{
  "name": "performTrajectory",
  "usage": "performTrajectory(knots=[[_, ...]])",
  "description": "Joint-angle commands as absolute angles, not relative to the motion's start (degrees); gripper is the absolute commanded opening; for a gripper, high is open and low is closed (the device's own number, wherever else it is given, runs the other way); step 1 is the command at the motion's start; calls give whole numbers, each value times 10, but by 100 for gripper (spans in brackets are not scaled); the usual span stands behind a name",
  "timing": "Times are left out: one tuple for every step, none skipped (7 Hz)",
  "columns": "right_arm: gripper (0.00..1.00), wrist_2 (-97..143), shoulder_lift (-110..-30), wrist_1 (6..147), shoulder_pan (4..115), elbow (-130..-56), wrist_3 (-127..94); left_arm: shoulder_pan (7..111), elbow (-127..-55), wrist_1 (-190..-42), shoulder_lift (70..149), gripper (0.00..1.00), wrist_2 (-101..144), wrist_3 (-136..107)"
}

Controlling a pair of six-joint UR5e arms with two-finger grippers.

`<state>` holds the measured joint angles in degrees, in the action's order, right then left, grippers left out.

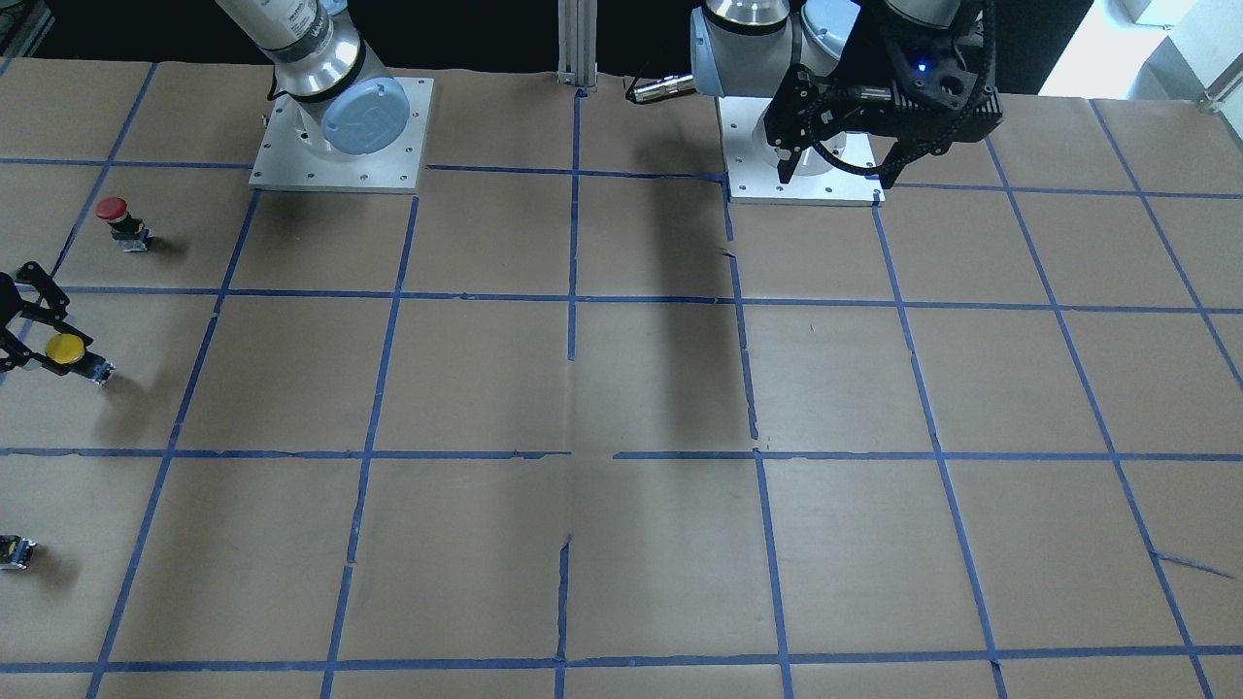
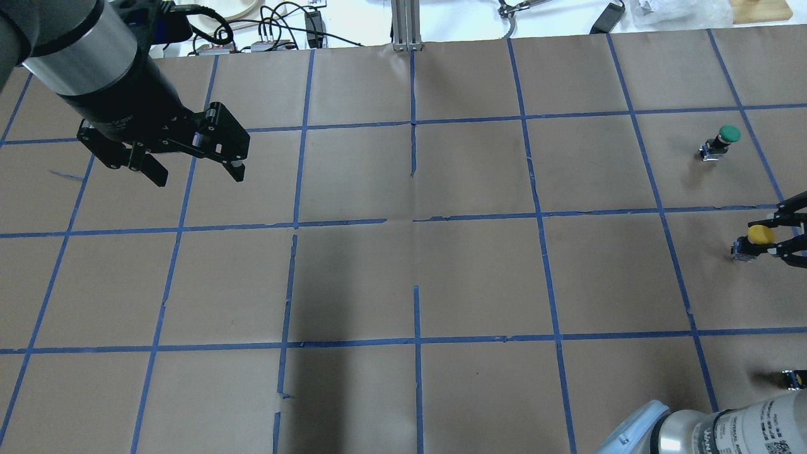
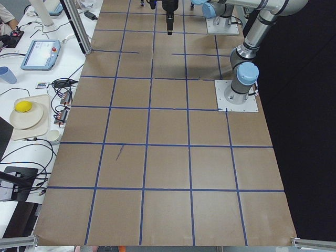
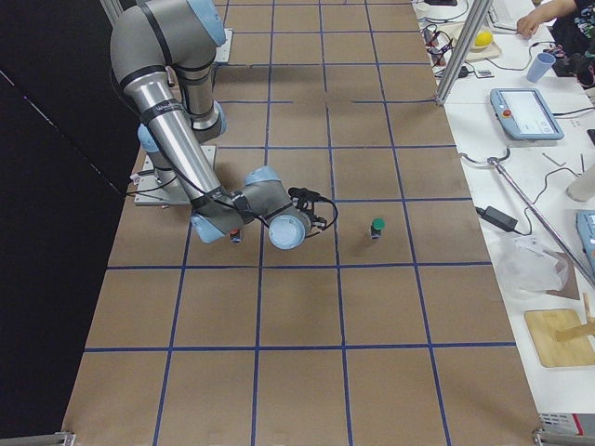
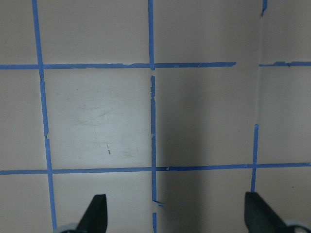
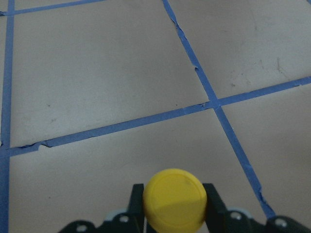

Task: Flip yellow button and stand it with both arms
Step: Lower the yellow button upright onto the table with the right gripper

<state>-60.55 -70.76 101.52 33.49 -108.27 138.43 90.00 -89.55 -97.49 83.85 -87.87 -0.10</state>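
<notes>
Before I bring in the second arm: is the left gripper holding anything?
No, the left gripper is open, with only bare table showing between its fingers in the left wrist view.

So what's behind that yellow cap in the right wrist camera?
From there the yellow button hides its own body, the right gripper flanking its cap. The overhead view shows a small dark-and-grey body behind the cap.
</notes>
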Motion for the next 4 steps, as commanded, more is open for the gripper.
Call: performTrajectory(knots=[[84, -605, -706, 1015, 335, -1083, 1382, 899, -895, -973, 838, 100, -879, -1], [88, -605, -706, 1015, 335, -1083, 1380, 899, -896, -974, 838, 100, -879, -1], [89, -605, -707, 1015, 335, -1082, 1377, 898, -896, -973, 838, 100, -879, -1], [94, -605, -711, 1015, 335, -1079, 1375, 899, -895, -973, 838, 100, -879, -1]])
